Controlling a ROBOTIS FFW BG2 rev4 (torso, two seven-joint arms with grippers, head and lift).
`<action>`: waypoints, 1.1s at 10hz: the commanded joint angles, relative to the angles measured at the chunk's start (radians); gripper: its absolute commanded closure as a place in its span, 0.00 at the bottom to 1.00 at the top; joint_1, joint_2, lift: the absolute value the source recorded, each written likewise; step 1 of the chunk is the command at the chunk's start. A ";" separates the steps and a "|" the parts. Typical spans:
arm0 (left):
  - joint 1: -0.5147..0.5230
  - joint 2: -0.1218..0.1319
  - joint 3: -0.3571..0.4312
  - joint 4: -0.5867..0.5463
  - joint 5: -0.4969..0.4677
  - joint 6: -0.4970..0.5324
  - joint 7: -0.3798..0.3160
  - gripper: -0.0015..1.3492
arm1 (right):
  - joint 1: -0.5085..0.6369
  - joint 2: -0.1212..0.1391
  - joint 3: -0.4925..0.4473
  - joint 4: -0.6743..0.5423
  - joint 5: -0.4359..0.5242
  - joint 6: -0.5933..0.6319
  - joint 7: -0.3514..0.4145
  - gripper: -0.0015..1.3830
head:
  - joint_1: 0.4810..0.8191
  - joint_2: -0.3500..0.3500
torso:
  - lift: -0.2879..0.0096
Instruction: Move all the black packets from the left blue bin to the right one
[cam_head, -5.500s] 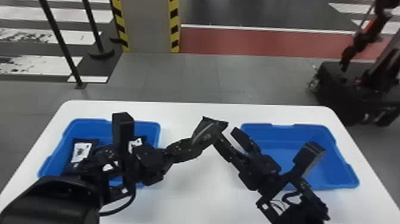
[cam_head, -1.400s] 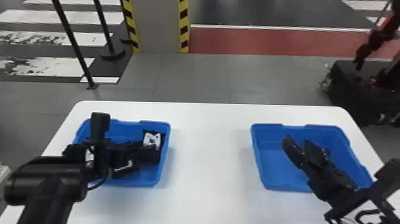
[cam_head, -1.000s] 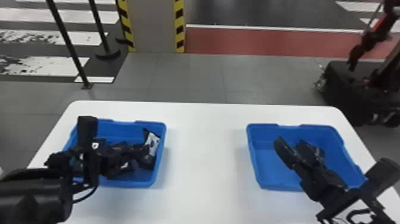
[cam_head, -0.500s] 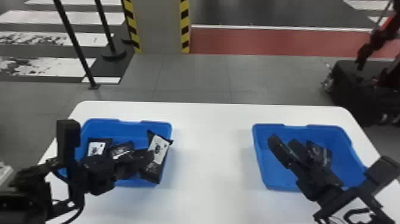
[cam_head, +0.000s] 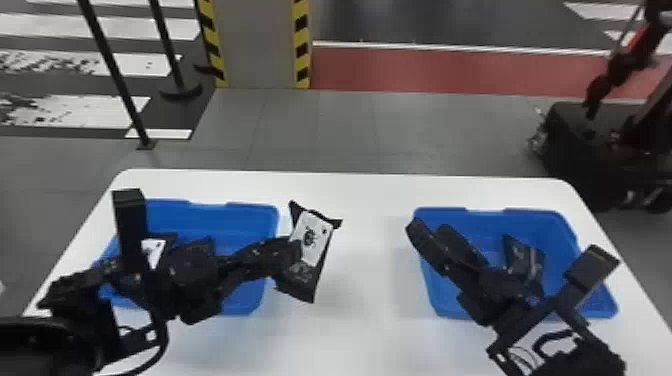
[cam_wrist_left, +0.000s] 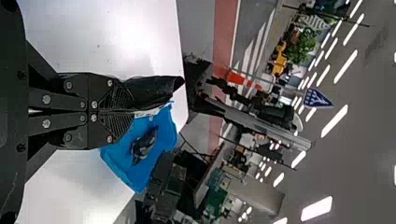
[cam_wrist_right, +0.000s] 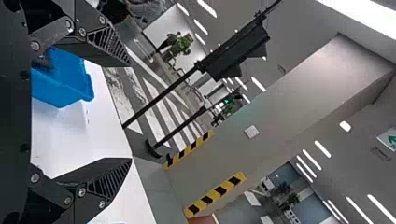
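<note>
At the centre of the frame in the head view, just beside the right rim of the left blue bin (cam_head: 245, 219), we hold a black packet (cam_head: 311, 240) in our left gripper (cam_head: 296, 252), tilted, its white label facing up. The left wrist view shows the jaws of our left gripper (cam_wrist_left: 132, 111) brought together on it, with the packet reaching out beyond the tips. Back at the left of the frame, a packet with a white label (cam_head: 154, 250) lies in that same bin, partly hidden by our arm, and a darker packet (cam_head: 202, 245) is near it. Over at the right, our right gripper (cam_head: 430, 230) hangs above the near-left part of the right blue bin (cam_head: 540, 220); the right wrist view shows its jaws wide apart, nothing between them. Inside the right bin, a black packet (cam_head: 522, 257) lies toward the middle. Both bins rest on the white table (cam_head: 370, 300).
</note>
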 joint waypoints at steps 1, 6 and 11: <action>-0.035 0.002 -0.044 0.102 0.132 -0.077 -0.007 0.89 | -0.045 0.000 0.001 0.048 0.000 0.046 0.052 0.24 | 0.63 0.47 | 0.60; -0.104 0.001 -0.115 0.240 0.209 -0.101 -0.009 0.89 | -0.161 0.001 0.010 0.168 0.044 0.024 0.228 0.24 | 0.63 0.43 | 0.60; -0.116 -0.002 -0.122 0.267 0.217 -0.106 -0.009 0.89 | -0.197 0.001 0.033 0.183 0.067 0.100 0.300 0.26 | 0.63 0.44 | 0.60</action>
